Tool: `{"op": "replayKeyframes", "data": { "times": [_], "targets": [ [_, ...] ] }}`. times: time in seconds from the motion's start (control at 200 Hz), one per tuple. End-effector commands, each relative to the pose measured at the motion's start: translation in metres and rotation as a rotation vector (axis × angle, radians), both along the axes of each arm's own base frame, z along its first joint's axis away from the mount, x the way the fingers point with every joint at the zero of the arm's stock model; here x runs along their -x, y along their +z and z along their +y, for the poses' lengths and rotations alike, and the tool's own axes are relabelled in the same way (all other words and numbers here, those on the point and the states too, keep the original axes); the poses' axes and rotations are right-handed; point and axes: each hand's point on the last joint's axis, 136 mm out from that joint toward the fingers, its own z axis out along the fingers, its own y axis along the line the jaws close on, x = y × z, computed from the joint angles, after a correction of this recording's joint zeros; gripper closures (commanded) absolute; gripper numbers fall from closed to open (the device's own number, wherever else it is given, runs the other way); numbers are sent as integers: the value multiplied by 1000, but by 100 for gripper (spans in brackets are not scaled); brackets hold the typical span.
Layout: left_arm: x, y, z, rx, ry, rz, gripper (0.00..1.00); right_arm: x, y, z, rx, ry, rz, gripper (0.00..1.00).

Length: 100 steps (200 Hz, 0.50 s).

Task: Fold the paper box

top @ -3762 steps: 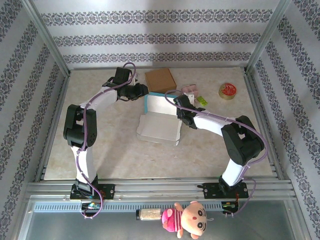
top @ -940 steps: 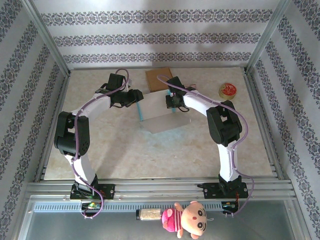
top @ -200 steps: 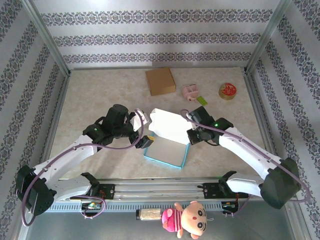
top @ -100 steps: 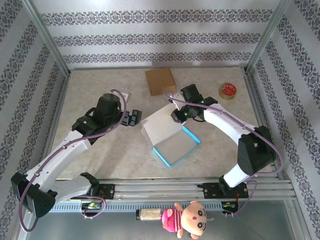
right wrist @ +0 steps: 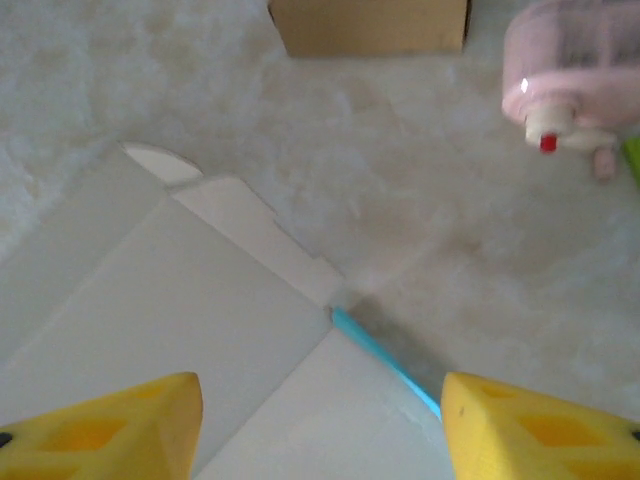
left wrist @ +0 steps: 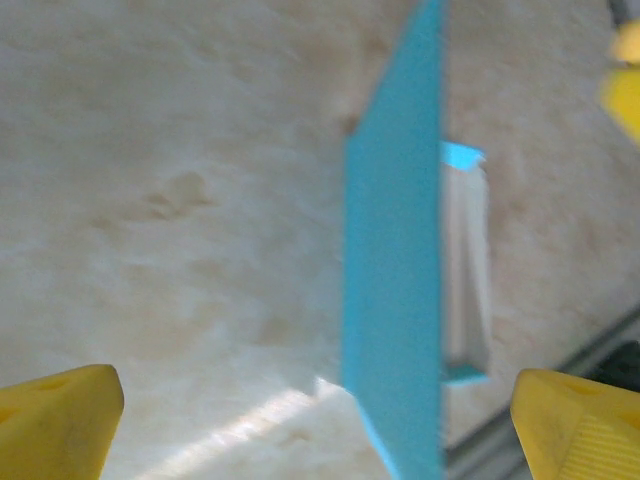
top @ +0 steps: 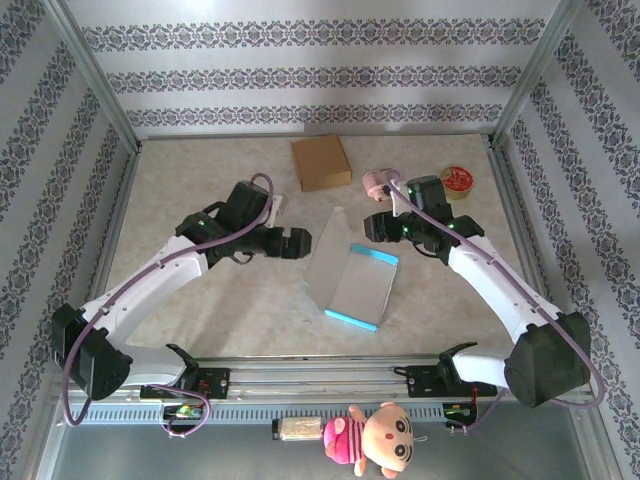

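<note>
From above, the white paper box with turquoise outer faces (top: 352, 278) lies open around the middle of the beige marbled desk (top: 190, 170), somewhat toward its near edge. One white panel is raised, and the turquoise-rimmed part lies flat beside it. The right fingers (top: 378, 226) are spread and hold nothing, just beyond the box's far right corner. Half a second earlier they were at its white flap while the box sat as an open tray, so they have just let go and backed off (the fold looks unfinished to me, the lid not tucked). The left fingers (top: 297, 243) are spread wide now and have come in near the box's left panel without touching it. A flat brown cardboard box (top: 321, 162) lies by the far edge, unmoved. In the left wrist view the yellow left fingers (left wrist: 58, 418) sit far apart, with a turquoise panel edge-on ahead. In the right wrist view the yellow right fingers (right wrist: 100, 425) are apart over white panels with nothing between them, and a pink plastic toy (right wrist: 570, 80) lies beyond.
</note>
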Motion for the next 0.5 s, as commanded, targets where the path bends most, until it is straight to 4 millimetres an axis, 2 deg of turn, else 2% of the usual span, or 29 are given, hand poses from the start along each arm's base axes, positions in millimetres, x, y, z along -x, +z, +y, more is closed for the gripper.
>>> {"op": "replayKeyframes", "data": {
  "times": [0.0, 0.1, 0.2, 0.305, 0.495],
  "targets": [
    [16, 0, -7, 62, 72, 45, 0, 21, -26, 22, -59, -7, 132, 44],
    [28, -20, -6, 4, 152, 112, 0, 31, -38, 27, -15, 8, 137, 39],
    [39, -28, -5, -106, 196, 139, 0, 29, -38, 24, -32, -11, 138, 35],
    [46, -37, -15, -121, 235, 197, 1, 27, -37, 23, -28, -12, 133, 33],
    [47, -55, -34, -68, 312, 251, 22, 27, -40, 24, -22, -4, 141, 32]
  ]
}}
